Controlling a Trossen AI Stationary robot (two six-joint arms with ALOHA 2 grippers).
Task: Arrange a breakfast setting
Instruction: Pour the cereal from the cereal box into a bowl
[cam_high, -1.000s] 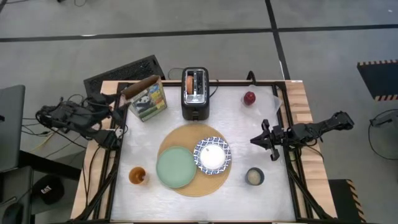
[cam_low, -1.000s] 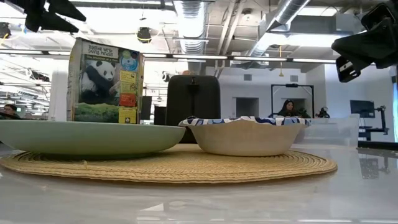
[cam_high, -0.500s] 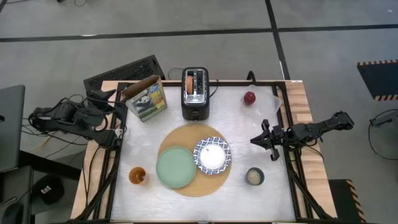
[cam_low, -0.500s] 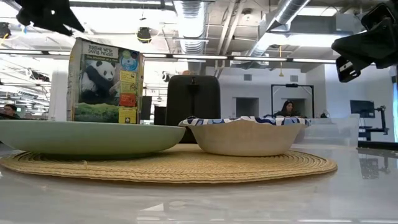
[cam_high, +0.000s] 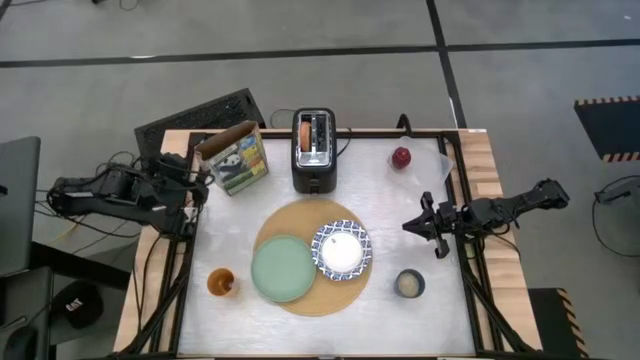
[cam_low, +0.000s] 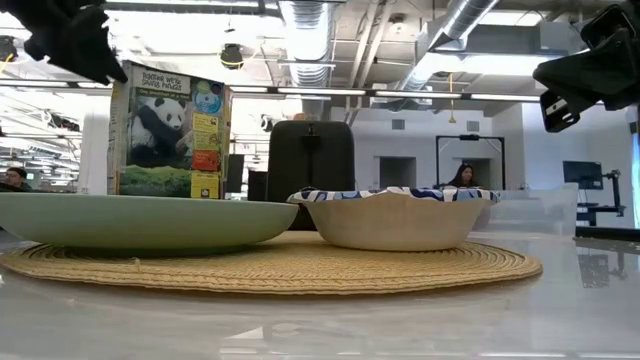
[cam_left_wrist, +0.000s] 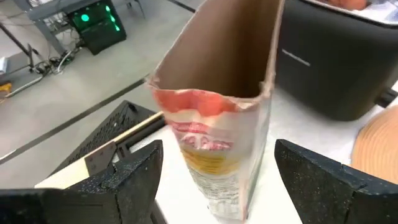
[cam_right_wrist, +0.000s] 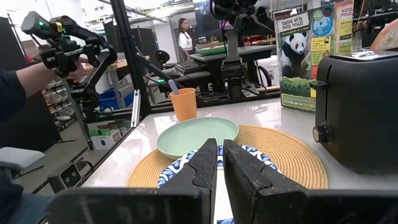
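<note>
Your left hand (cam_left_wrist: 214, 177) has swung in to face the cereal box (cam_high: 234, 160), fingers open but still short of it, so a pour looks next into the bowl (cam_high: 342, 248), which sits well beyond the box on the mat (cam_high: 310, 302).

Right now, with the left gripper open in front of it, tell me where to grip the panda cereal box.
Grip the panda cereal box across its narrow side panels, mid-height below the raised flap. The left gripper already faces it from the table's left edge; the box stands upright, toaster beside it.
</note>
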